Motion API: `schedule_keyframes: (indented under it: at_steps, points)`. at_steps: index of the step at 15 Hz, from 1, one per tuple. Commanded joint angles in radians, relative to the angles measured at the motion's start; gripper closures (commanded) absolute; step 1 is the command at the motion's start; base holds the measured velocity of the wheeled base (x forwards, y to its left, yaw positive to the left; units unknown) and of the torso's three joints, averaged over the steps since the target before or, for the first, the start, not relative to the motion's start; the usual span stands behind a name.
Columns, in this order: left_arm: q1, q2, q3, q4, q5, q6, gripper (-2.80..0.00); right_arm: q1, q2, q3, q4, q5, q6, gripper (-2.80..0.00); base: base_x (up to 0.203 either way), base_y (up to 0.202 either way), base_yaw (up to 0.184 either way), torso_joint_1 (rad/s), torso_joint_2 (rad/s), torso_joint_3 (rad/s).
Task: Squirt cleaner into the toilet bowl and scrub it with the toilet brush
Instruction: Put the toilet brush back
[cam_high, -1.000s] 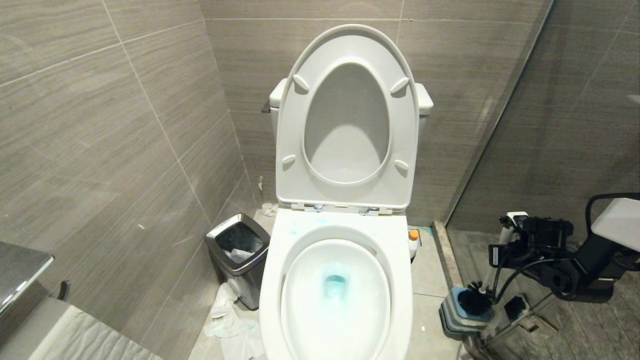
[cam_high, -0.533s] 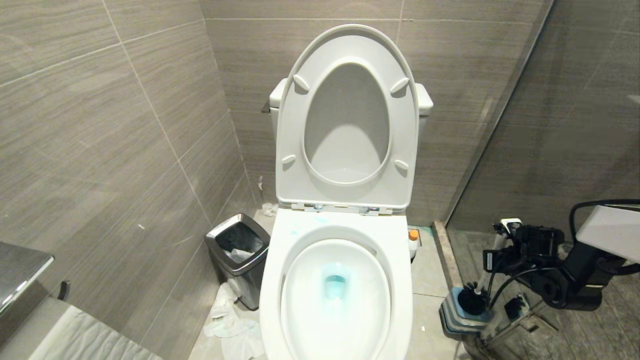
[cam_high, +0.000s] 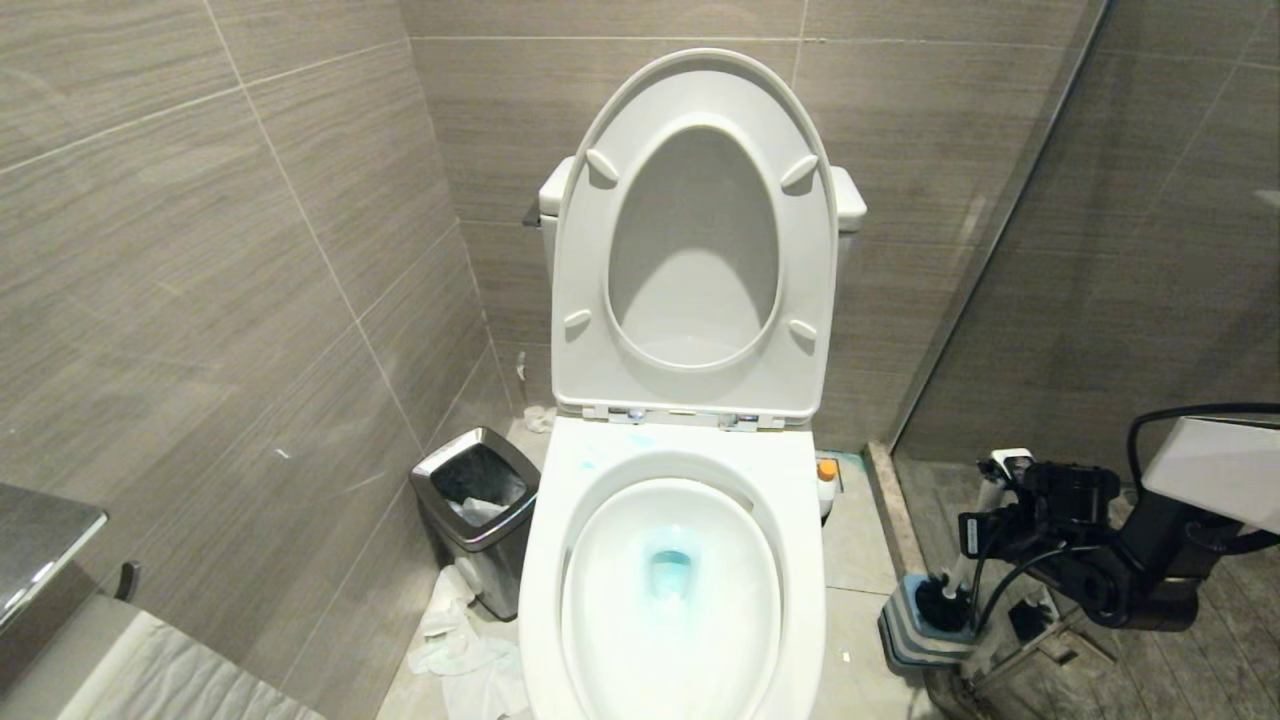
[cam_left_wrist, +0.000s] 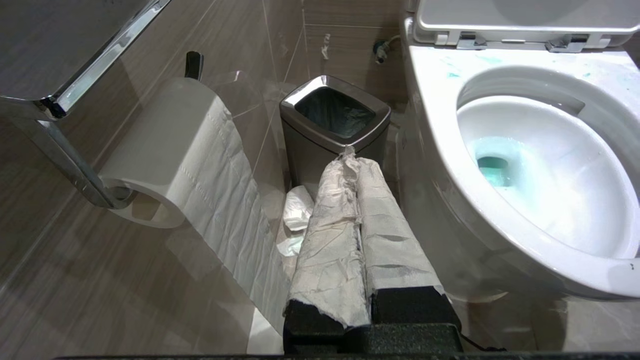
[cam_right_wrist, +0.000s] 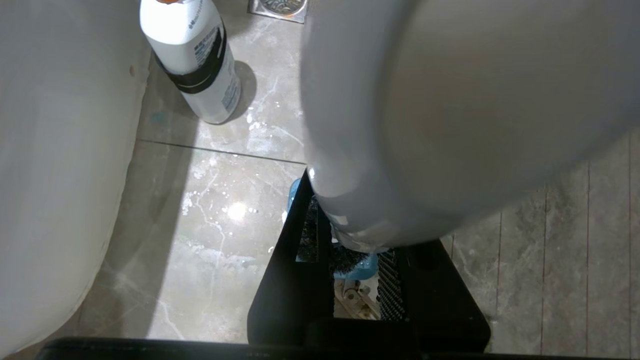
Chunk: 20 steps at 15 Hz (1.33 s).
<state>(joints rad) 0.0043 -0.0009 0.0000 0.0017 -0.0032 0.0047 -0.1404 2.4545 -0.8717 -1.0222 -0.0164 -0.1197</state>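
Observation:
The toilet bowl (cam_high: 548, 560) stands open, seat and lid raised, with turquoise cleaner (cam_high: 668, 572) pooled at its bottom and faint blue smears on the rim (cam_left_wrist: 452, 75). The white cleaner bottle (cam_high: 826, 487) with its orange cap stands on the floor beside the bowl's right side (cam_right_wrist: 192, 55). My right gripper (cam_high: 985, 522) is low at the right, shut on the white handle of the toilet brush (cam_high: 968, 560). The black bristle head (cam_high: 938, 604) sits in the blue-and-grey holder (cam_high: 905, 640). In the right wrist view the handle (cam_right_wrist: 450, 115) fills the space between the fingers of the right gripper (cam_right_wrist: 350, 225). My left gripper (cam_left_wrist: 350, 165), wrapped in paper, is shut and empty.
A chrome-rimmed square bin (cam_high: 478, 510) stands left of the bowl, with crumpled paper (cam_high: 455, 640) on the floor by it. A toilet-paper roll (cam_left_wrist: 170, 150) hangs on the left wall. A glass partition edge (cam_high: 985, 250) and a floor sill (cam_high: 890, 500) lie right of the toilet.
My right gripper has come down and slightly left with the brush handle, and the bristle head has sunk a little deeper into the holder. The left arm has kept still.

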Motion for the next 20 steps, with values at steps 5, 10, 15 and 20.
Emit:
schedule_keyframes:
  at_steps: [5, 10, 15, 20]
  points:
    - [0.000, 0.001, 0.002, 0.000, 0.000, 0.000, 0.00, -0.002, 0.003, -0.001, -0.004, 0.001, 0.003, 0.00, 0.000, 0.000, 0.000, 0.000, 0.00, 0.000]
    - [0.000, 0.001, 0.002, 0.000, 0.000, 0.000, 0.00, -0.002, 0.003, -0.004, -0.003, 0.000, -0.001, 0.00, 0.000, 0.000, 0.000, 0.000, 0.00, 0.000]
    - [0.000, 0.001, 0.002, 0.000, 0.000, 0.000, 0.00, -0.002, 0.005, -0.009, -0.003, 0.000, 0.000, 0.00, 0.000, 0.000, 0.000, 0.000, 0.00, 0.000]
    - [0.000, 0.001, 0.002, 0.000, 0.000, 0.000, 0.00, -0.002, 0.005, -0.016, 0.010, 0.000, -0.005, -2.80, 0.000, 0.000, 0.000, 0.000, 0.00, 0.000]
